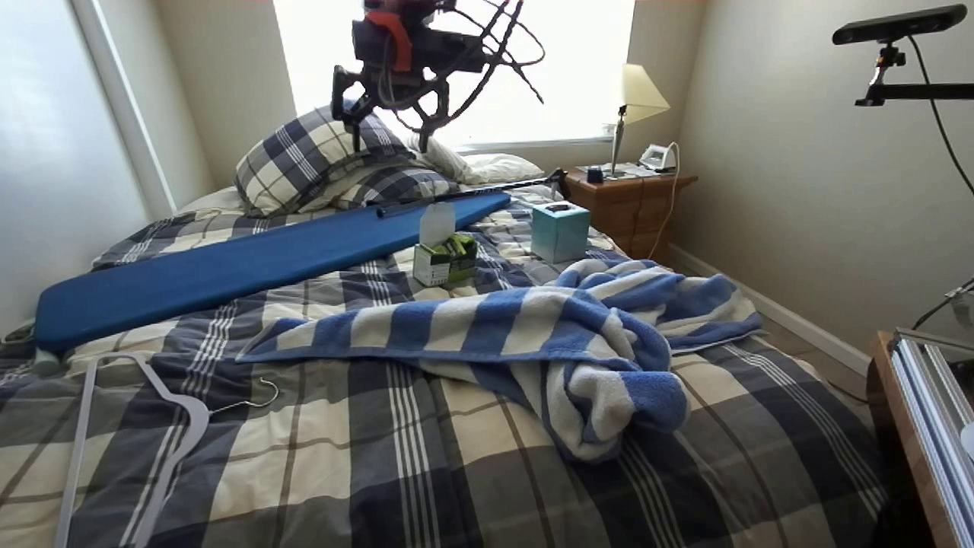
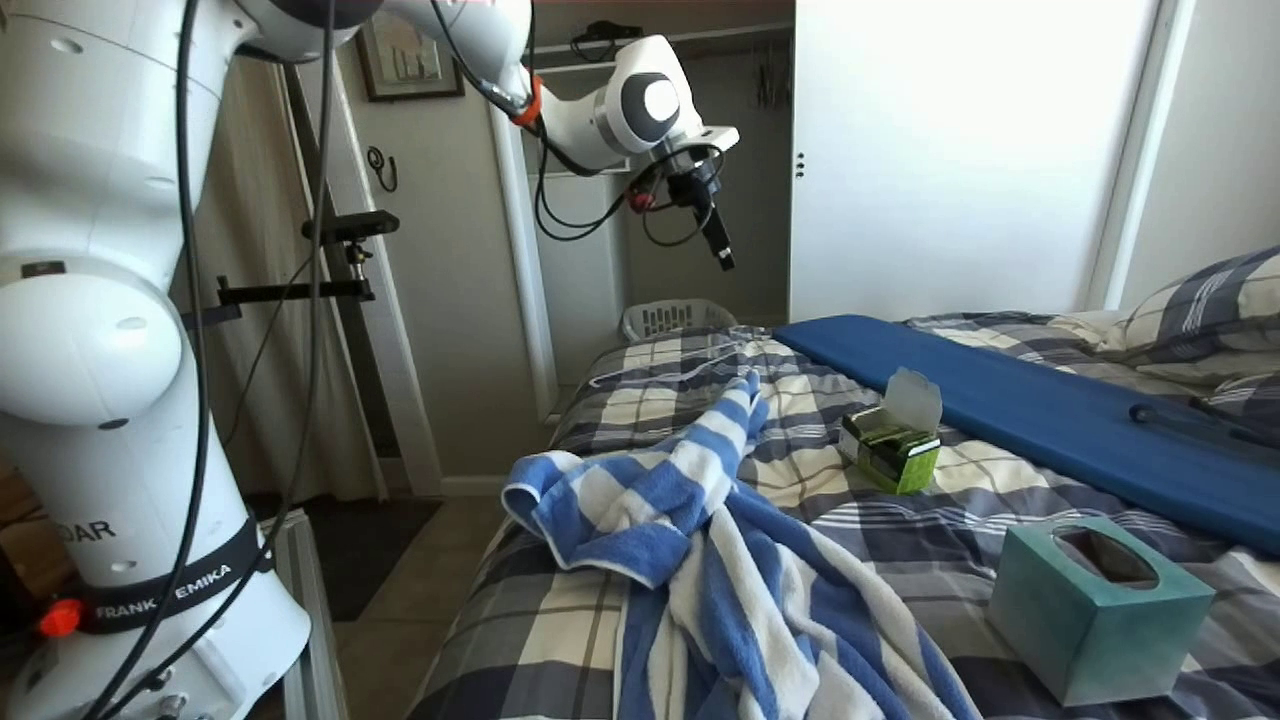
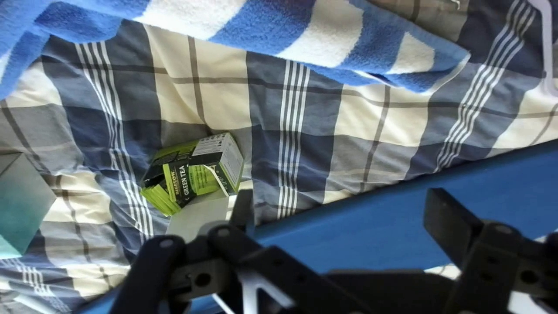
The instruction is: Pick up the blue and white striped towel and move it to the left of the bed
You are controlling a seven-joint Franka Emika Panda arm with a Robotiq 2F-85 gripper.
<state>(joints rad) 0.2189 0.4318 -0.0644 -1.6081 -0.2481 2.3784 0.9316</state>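
The blue and white striped towel [image 1: 472,327] lies bunched and twisted on the plaid bed [image 1: 335,472]. A narrow end of it stretches towards the hanger; it shows in an exterior view [image 2: 715,460] as well. In the wrist view the towel [image 3: 335,32] runs along the top edge. My gripper [image 1: 390,143] is open and empty, high above the bed; it also shows in an exterior view [image 2: 725,258]. In the wrist view its two fingers [image 3: 342,209] stand wide apart over the blue ironing board, away from the towel.
A blue ironing board [image 1: 251,255] lies across the bed. A green tea box [image 1: 445,262] with its lid up and a teal tissue box [image 1: 560,232] stand beside the towel. A hanger [image 1: 186,426], pillows [image 1: 312,164] and a dark pole [image 1: 472,192] also lie on the bed.
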